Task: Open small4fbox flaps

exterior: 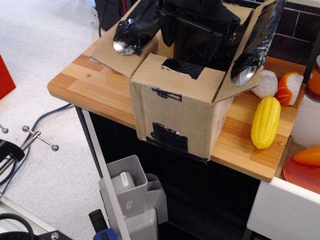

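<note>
observation.image: pincer (200,30) above small4fbox (177,107)

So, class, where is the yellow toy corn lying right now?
In the camera view, the yellow toy corn lies on the wooden table to the right of the cardboard box, just below the white and orange toy food.

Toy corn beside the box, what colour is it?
Yellow; the toy corn shows in the observation.image view.

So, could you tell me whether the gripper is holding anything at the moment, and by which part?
It is holding nothing: the open gripper reaches down into the open box between the raised flaps.
</note>
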`<state>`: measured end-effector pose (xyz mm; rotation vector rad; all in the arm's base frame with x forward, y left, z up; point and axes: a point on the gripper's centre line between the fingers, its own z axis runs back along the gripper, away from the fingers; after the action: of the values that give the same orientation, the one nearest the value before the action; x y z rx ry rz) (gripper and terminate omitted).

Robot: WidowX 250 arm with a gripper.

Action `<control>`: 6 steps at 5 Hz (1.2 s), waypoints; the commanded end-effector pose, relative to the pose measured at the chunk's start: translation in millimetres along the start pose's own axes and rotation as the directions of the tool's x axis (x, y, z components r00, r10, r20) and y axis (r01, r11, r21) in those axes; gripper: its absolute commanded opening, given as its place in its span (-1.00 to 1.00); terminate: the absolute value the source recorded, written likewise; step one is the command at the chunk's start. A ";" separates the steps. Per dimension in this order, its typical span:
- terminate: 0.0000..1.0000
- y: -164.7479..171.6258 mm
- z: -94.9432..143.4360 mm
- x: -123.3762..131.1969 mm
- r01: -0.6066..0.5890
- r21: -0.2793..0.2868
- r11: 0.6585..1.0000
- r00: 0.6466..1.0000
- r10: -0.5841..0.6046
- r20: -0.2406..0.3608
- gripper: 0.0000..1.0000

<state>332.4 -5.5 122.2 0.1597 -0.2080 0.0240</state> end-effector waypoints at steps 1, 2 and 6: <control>-1.00 0.0 0.0 0.0 0.000 0.000 1.000 1.000 0.000 0.000 1.00; -1.00 1.6 -4.0 0.0 -0.012 -0.012 1.000 0.999 0.011 -0.042 1.00; -1.00 -2.8 -10.4 -9.5 -0.004 -0.056 0.998 0.997 -0.001 -0.079 1.00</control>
<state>322.6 -8.4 93.1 0.1018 -0.0841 0.0405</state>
